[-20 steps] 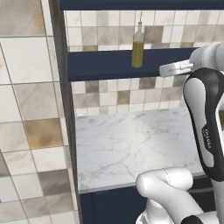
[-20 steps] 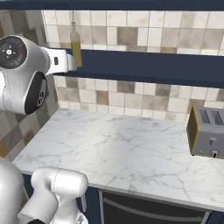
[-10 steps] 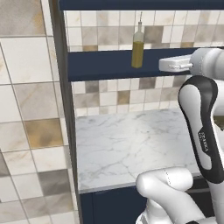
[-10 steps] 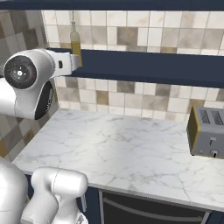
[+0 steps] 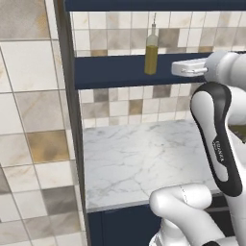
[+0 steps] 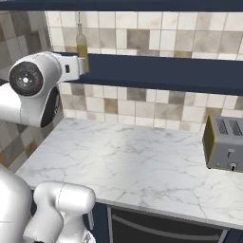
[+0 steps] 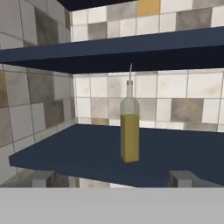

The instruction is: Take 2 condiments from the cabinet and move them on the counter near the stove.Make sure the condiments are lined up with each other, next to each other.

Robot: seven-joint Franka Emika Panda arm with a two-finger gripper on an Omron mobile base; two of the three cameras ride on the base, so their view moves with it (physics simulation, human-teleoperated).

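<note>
The tall slim oil bottle [image 7: 130,127] of yellow-olive oil stands upright on the navy shelf board [image 7: 87,151], straight ahead of the hand. My gripper [image 7: 112,178] is open, its two fingertips [image 7: 43,178] set wide apart at about the height of the shelf's front edge and well short of the bottle. In the left base view the bottle [image 5: 151,52] is left of the gripper [image 5: 175,68]; in the right base view the bottle [image 6: 82,46] stands just above the gripper [image 6: 83,65]. The red-brown bottle is out of view. The marble counter [image 6: 142,161] lies below.
A second navy board [image 7: 131,50] hangs above the bottle. A tiled side wall [image 5: 33,120] with a dark upright edge closes the left. A grey toaster [image 6: 224,142] sits at the counter's right end. My own arm [image 5: 216,139] rises in front of the counter.
The hand has risen slightly and levelled out in front of the shelf edge, a little closer to the oil bottle. The bottle has not moved.
</note>
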